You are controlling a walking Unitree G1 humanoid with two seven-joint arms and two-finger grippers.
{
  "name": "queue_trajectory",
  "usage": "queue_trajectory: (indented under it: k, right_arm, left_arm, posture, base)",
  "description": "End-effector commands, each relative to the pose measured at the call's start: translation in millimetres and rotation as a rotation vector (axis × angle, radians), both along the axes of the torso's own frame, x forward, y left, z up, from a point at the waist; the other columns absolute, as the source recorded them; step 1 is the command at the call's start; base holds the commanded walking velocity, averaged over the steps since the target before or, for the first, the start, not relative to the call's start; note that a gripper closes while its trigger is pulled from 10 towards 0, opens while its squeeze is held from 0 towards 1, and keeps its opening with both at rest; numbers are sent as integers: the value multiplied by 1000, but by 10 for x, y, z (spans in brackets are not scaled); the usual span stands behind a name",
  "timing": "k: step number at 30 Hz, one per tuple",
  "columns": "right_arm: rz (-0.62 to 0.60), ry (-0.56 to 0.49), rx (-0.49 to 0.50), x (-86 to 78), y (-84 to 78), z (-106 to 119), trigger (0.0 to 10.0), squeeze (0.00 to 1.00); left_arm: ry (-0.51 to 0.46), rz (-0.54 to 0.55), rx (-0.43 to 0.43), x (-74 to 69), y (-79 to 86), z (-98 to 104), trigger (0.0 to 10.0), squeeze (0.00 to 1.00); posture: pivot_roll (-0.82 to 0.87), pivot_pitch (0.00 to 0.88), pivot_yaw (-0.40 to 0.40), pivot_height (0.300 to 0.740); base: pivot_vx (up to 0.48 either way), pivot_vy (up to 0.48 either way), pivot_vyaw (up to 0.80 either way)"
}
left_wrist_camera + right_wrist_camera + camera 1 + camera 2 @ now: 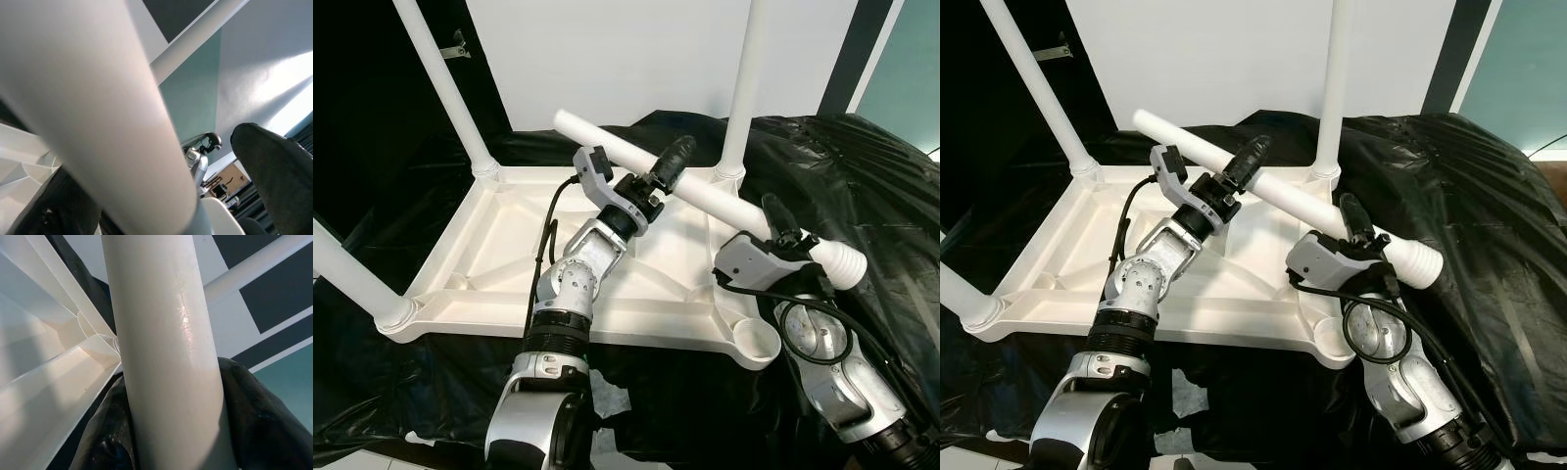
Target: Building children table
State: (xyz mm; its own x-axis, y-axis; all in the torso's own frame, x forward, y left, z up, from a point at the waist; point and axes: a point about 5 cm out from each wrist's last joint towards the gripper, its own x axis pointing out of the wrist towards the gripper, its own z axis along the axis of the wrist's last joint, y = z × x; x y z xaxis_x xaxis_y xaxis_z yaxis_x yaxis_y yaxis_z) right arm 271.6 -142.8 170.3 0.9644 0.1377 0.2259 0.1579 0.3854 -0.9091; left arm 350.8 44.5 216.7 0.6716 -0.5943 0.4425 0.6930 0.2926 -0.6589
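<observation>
Eye views bright, evenly lit, sharp; white wall (636,59) near blown out, black sheet (862,176) shows soft sheen on its folds, deep shade at far left. Straight legs bow slightly toward frame edges. Left wrist view: leg (98,112) pressed close against the left claw (668,168) is badly out of focus, pale grey, background hazy with bright patch of light. Right wrist view: leg (166,347) between the right claw (176,431) fingers sharper, narrow glare streak along it; fingers (259,416) dark, soft.
</observation>
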Motion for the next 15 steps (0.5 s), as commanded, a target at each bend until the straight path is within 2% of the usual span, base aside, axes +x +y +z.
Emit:
queue_trajectory:
  k: [1,2,7,15]
  right_arm:
    - [19,33,8,-4,18,-46,0,0]
    - [11,52,19,0,13,-75,10000,0]
    - [1,77,60,14,13,-99,10000,0]
    - [-12,77,110,41,9,-58,10000,0]
  left_arm:
    - [-20,-16,-35,-3,-79,64,3059,0]
    - [-31,-16,-31,-10,-78,65,0,0]
    - [-71,-25,-27,-54,-87,67,0,0]
    - [-81,-34,-45,-71,-82,78,0,0]
  posture:
    - [-145,0,61,740]
    - [-144,0,62,740]
    - [-141,0,60,740]
    - [-137,0,57,740]
  base:
    - [0,0,0]
    - [0,0,0]
    - [0,0,0]
    - [0,0,0]
